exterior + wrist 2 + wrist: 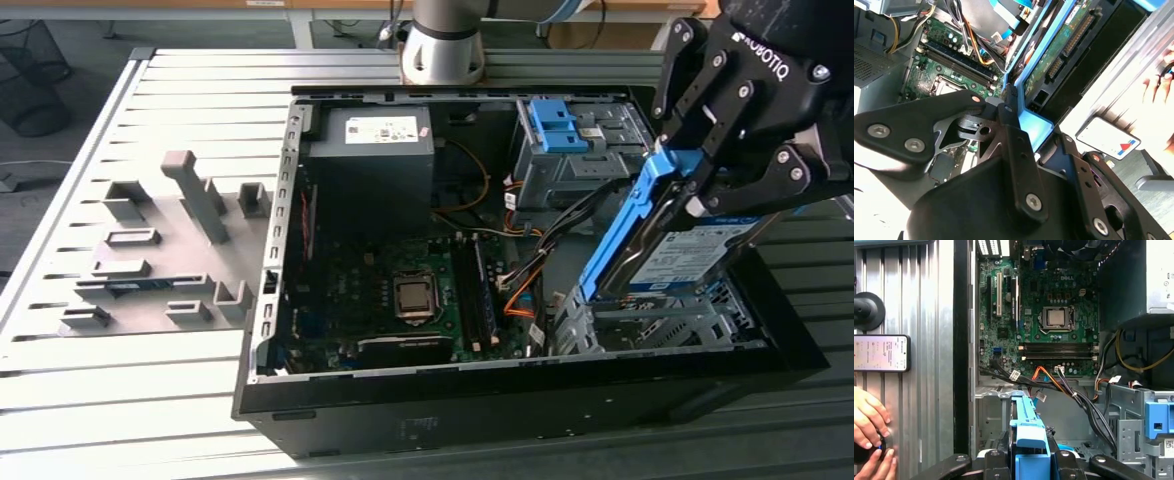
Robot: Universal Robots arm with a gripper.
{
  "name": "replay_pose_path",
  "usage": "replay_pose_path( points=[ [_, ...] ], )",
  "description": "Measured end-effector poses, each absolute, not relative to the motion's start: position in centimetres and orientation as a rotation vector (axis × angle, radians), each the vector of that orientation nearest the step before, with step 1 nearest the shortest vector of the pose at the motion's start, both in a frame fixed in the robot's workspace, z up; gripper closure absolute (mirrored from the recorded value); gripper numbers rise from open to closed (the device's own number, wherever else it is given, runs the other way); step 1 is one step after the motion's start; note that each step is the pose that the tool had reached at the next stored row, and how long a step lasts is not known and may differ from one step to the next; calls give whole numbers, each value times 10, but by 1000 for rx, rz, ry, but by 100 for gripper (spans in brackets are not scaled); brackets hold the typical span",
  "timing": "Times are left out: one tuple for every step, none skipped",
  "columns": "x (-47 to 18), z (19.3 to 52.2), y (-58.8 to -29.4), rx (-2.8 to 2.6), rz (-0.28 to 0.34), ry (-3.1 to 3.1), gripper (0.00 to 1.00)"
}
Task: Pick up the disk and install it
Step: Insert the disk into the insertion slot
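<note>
My gripper (697, 192) is shut on the disk (674, 255), a silver-grey drive with a white-and-blue label and blue rails. It hangs tilted, on edge, over the metal drive cage (657, 322) in the near corner of the open computer case (534, 385) at the exterior view's right. Its lower end is level with the cage's top. In the second wrist view the black fingers (1014, 135) clamp a blue rail (1040, 127), and the disk's green circuit side (1061, 47) shows. In the first wrist view the rail (1026, 437) sits between the fingers above the cage (996, 407).
Inside the case lie the motherboard (400, 290), a dark grey box with a white sticker (374, 150), loose cables (527, 275) beside the cage, and a bare blue bracket (554, 125) in the far bay. A person's hand (869, 425) and a phone (881, 353) rest on the slatted table (147, 370).
</note>
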State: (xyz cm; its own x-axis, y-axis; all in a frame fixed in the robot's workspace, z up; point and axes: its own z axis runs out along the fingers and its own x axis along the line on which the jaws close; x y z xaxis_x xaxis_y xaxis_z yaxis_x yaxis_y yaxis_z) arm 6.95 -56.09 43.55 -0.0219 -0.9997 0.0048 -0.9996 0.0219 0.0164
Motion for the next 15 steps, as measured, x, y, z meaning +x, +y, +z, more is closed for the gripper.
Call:
replay_pose_path(
  points=[
    [70,434,-561,2189,-15,-2234,63],
    [70,434,-561,2189,-15,-2234,63],
    [70,433,-561,2189,-14,-2234,63],
    [70,433,-561,2188,-13,-2233,63],
    [70,433,-561,2189,-13,-2233,63],
    [70,433,-561,2188,-13,-2233,63],
    [70,433,-561,2188,-13,-2233,63],
    [70,433,-561,2188,-13,-2233,63],
    [70,433,-561,2189,-13,-2233,63],
    [70,433,-561,2189,-13,-2233,63],
    [70,433,-561,2188,-14,-2233,63],
    [70,433,-561,2188,-15,-2232,63],
    [71,433,-561,2186,-15,-2232,63],
    [71,433,-561,2185,-15,-2232,63],
    [72,433,-561,2184,-15,-2231,63]
  ],
)
